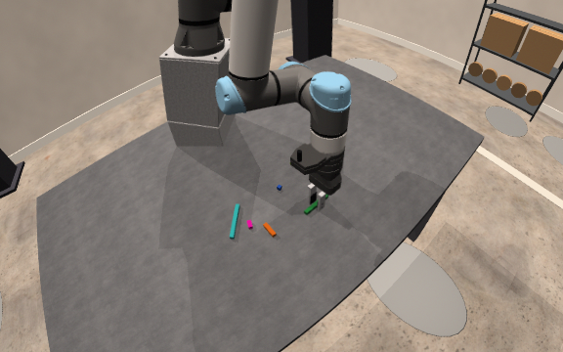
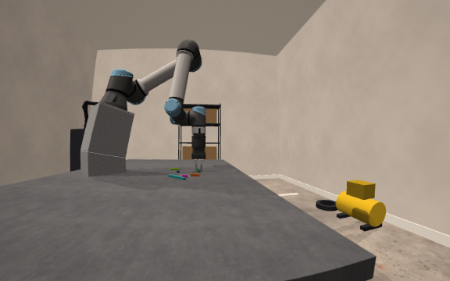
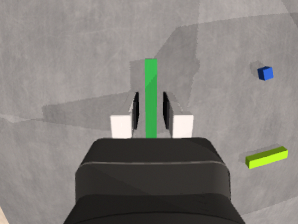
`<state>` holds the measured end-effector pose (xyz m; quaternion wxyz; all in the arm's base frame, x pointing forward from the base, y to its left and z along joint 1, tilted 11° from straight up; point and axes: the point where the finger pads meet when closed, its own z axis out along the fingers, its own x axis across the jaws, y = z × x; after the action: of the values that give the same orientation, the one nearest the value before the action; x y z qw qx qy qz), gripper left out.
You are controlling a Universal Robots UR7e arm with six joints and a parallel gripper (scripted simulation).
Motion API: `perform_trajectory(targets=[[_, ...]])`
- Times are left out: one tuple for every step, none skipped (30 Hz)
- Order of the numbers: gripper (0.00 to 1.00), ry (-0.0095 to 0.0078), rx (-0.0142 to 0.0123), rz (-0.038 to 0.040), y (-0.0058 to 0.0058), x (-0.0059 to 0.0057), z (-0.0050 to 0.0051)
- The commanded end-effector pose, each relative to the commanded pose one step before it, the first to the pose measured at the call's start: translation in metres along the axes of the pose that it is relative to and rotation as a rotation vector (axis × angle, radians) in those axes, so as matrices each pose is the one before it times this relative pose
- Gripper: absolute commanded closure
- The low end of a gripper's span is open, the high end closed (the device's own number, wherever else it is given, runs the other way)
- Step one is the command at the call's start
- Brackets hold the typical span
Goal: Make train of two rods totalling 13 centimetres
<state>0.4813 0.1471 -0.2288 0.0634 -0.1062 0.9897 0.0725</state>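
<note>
The gripper stands open astride the green rod, gripping nothing. The blue rod and lime rod lie off to one side; turquoise, magenta and orange lie apart on the table.

Plain beige walls rise from a mottled tan floor with pale round patches, and soft shadows fall across the dark grey table. A black-framed shelf unit holds brown boxes, while a yellow tank stands near the right-hand wall beside a black ring, perhaps a tyre, though it is small in the exterior view
</note>
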Motion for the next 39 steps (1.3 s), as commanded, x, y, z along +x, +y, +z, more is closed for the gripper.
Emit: perform_trajectory(targets=[[0.46, -0.00140, 0.00024, -0.00011, -0.00007, -0.00056, -0.00046], [0.46, 0.00000, 0.00000, 0.00000, 0.00000, 0.00000, 0.00000], [0.46, 0.00000, 0.00000, 0.00000, 0.00000, 0.00000, 0.00000], [0.46, 0.00000, 0.00000, 0.00000, 0.00000, 0.00000, 0.00000], [0.46, 0.00000, 0.00000, 0.00000, 0.00000, 0.00000, 0.00000], [0.46, 0.00000, 0.00000, 0.00000, 0.00000, 0.00000, 0.00000], [0.46, 0.00000, 0.00000, 0.00000, 0.00000, 0.00000, 0.00000], [0.46, 0.00000, 0.00000, 0.00000, 0.00000, 0.00000, 0.00000], [0.76, 0.00000, 0.00000, 0.00000, 0.00000, 0.00000, 0.00000], [0.76, 0.00000, 0.00000, 0.00000, 0.00000, 0.00000, 0.00000], [0.76, 0.00000, 0.00000, 0.00000, 0.00000, 0.00000, 0.00000], [0.76, 0.00000, 0.00000, 0.00000, 0.00000, 0.00000, 0.00000], [0.76, 0.00000, 0.00000, 0.00000, 0.00000, 0.00000, 0.00000], [0.76, 0.00000, 0.00000, 0.00000, 0.00000, 0.00000, 0.00000], [0.76, 0.00000, 0.00000, 0.00000, 0.00000, 0.00000, 0.00000], [0.76, 0.00000, 0.00000, 0.00000, 0.00000, 0.00000, 0.00000], [0.76, 0.00000, 0.00000, 0.00000, 0.00000, 0.00000, 0.00000], [0.76, 0.00000, 0.00000, 0.00000, 0.00000, 0.00000, 0.00000], [0.76, 0.00000, 0.00000, 0.00000, 0.00000, 0.00000, 0.00000], [0.76, 0.00000, 0.00000, 0.00000, 0.00000, 0.00000, 0.00000], [0.76, 0.00000, 0.00000, 0.00000, 0.00000, 0.00000, 0.00000], [0.76, 0.00000, 0.00000, 0.00000, 0.00000, 0.00000, 0.00000], [0.76, 0.00000, 0.00000, 0.00000, 0.00000, 0.00000, 0.00000], [0.76, 0.00000, 0.00000, 0.00000, 0.00000, 0.00000, 0.00000], [0.76, 0.00000, 0.00000, 0.00000, 0.00000, 0.00000, 0.00000], [0.76, 0.00000, 0.00000, 0.00000, 0.00000, 0.00000, 0.00000], [0.76, 0.00000, 0.00000, 0.00000, 0.00000, 0.00000, 0.00000], [0.76, 0.00000, 0.00000, 0.00000, 0.00000, 0.00000, 0.00000], [0.76, 0.00000, 0.00000, 0.00000, 0.00000, 0.00000, 0.00000], [0.76, 0.00000, 0.00000, 0.00000, 0.00000, 0.00000, 0.00000], [0.76, 0.00000, 0.00000, 0.00000, 0.00000, 0.00000, 0.00000], [0.76, 0.00000, 0.00000, 0.00000, 0.00000, 0.00000, 0.00000], [0.76, 0.00000, 0.00000, 0.00000, 0.00000, 0.00000, 0.00000], [0.76, 0.00000, 0.00000, 0.00000, 0.00000, 0.00000, 0.00000], [0.76, 0.00000, 0.00000, 0.00000, 0.00000, 0.00000, 0.00000], [0.76, 0.00000, 0.00000, 0.00000, 0.00000, 0.00000, 0.00000], [0.76, 0.00000, 0.00000, 0.00000, 0.00000, 0.00000, 0.00000], [0.76, 0.00000, 0.00000, 0.00000, 0.00000, 0.00000, 0.00000], [0.76, 0.00000, 0.00000, 0.00000, 0.00000, 0.00000, 0.00000]])
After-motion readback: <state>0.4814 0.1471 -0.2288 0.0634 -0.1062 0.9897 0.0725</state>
